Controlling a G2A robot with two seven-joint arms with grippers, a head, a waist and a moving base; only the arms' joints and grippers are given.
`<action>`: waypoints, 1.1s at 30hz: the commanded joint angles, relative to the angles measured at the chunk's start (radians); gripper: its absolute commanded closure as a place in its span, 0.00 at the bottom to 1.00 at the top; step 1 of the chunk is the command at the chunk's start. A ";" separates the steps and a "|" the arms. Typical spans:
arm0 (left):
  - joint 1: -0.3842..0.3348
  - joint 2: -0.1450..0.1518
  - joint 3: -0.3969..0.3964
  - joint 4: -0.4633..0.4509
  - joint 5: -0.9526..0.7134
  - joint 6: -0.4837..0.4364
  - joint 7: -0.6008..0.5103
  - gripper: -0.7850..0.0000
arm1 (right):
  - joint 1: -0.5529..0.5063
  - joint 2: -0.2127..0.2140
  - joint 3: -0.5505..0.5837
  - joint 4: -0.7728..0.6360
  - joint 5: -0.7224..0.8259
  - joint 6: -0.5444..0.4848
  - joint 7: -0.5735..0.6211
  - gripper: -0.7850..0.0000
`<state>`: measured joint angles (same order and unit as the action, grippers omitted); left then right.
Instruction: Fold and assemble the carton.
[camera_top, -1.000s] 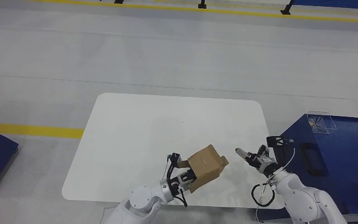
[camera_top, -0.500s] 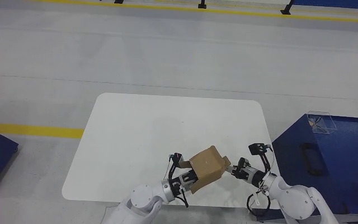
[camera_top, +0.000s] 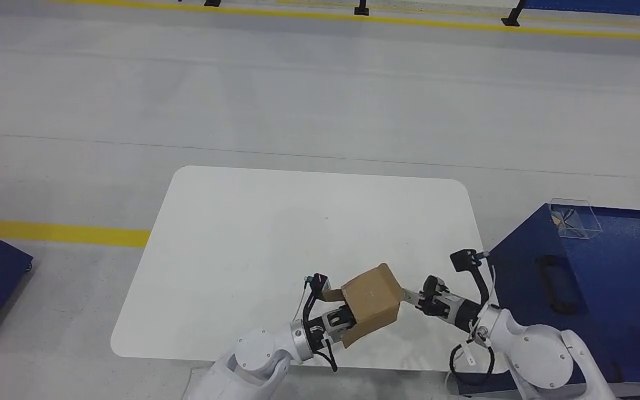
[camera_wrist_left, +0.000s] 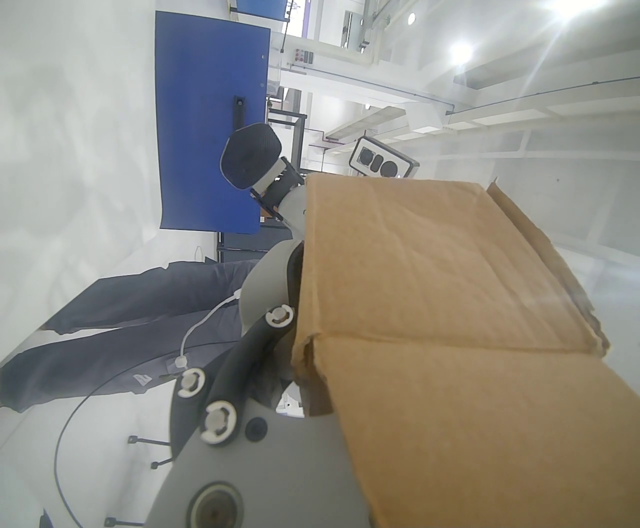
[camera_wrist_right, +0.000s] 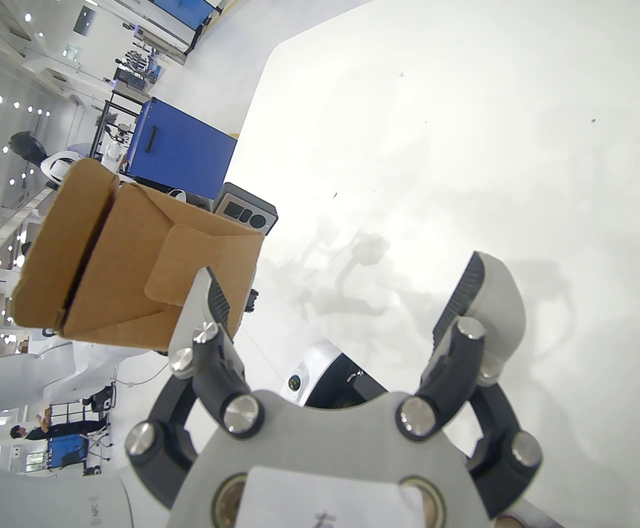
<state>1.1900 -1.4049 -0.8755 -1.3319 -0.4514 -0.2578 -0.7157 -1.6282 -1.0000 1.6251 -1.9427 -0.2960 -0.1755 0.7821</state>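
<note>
Left gripper (camera_top: 333, 319) clamped the carton (camera_top: 371, 295); right gripper (camera_wrist_right: 342, 272), wide open and empty, risked shoving it loose at the flap.

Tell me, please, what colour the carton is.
The carton is plain brown cardboard; the left wrist view shows it best.
</note>
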 joint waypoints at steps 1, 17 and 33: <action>-0.003 0.000 0.003 0.002 0.011 0.004 0.003 1.00 | 0.003 0.000 0.000 -0.005 0.003 0.004 0.001 0.00; -0.013 -0.004 0.008 0.015 0.022 0.004 0.000 1.00 | 0.017 0.003 -0.036 -0.027 -0.054 0.033 -0.001 0.00; -0.006 -0.004 0.005 0.003 0.024 0.000 -0.004 1.00 | 0.016 0.004 -0.042 -0.029 -0.027 0.037 -0.014 0.00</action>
<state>1.1832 -1.4085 -0.8706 -1.3284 -0.4271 -0.2562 -0.7197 -1.6115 -0.9962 1.5828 -1.9719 -0.3278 -0.1377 0.7710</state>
